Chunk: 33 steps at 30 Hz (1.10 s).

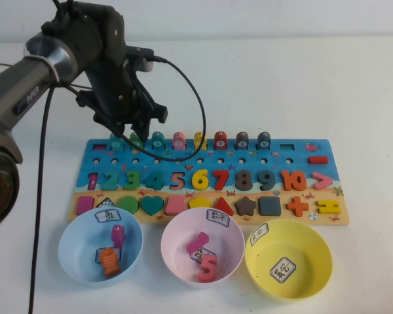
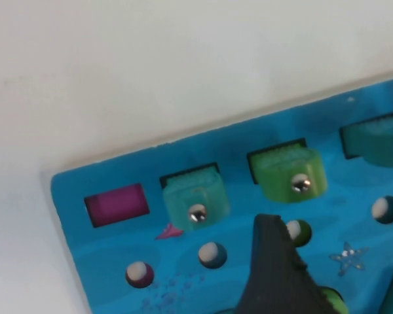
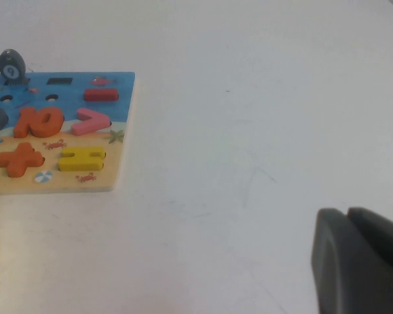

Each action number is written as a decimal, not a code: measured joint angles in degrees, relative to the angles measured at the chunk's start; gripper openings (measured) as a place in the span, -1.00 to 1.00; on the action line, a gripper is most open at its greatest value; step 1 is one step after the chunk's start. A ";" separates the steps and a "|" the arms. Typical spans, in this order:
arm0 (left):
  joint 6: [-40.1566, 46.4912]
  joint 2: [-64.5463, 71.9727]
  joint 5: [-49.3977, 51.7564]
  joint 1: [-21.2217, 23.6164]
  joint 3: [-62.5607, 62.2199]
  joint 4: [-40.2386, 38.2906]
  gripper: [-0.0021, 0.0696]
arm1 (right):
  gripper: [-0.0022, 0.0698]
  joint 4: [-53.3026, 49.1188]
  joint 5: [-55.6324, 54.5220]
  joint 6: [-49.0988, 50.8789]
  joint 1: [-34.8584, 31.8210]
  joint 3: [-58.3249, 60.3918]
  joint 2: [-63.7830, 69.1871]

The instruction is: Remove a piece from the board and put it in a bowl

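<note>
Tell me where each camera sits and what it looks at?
High view: raised on the robot's side, looking down at the board, three bowls, and the left gripper above the fish row.
Left wrist view: on the left arm, facing the board's corner and green fish; one dark finger shows.
Right wrist view: on the right arm, low over the table; the right gripper at the edge.
All share the board.

The board (image 1: 213, 180) carries raised numbers 1 to 10 in a row, except for the empty 1 and 5 slots, with a pink ">" at its 3 o'clock end and, below, an orange "+" and yellow "=". A grey fish (image 3: 11, 64) reads "9". Bowl labels bear Chinese characters.

Left end effector (image 1: 128, 127) hangs over the board's 10 o'clock corner; right end effector (image 3: 360, 261) is over bare surface.
</note>
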 joint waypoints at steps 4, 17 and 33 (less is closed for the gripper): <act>-0.14 0.89 -1.28 0.40 0.00 -0.25 0.05 | -0.99 0.00 0.00 0.00 0.00 0.00 0.00; -0.75 3.62 -3.48 0.40 0.00 -0.66 0.05 | -0.99 0.00 0.00 0.00 0.00 0.00 0.00; -1.76 3.99 -5.48 0.40 0.00 -0.76 -0.39 | -0.99 0.00 0.00 0.00 0.00 0.00 0.00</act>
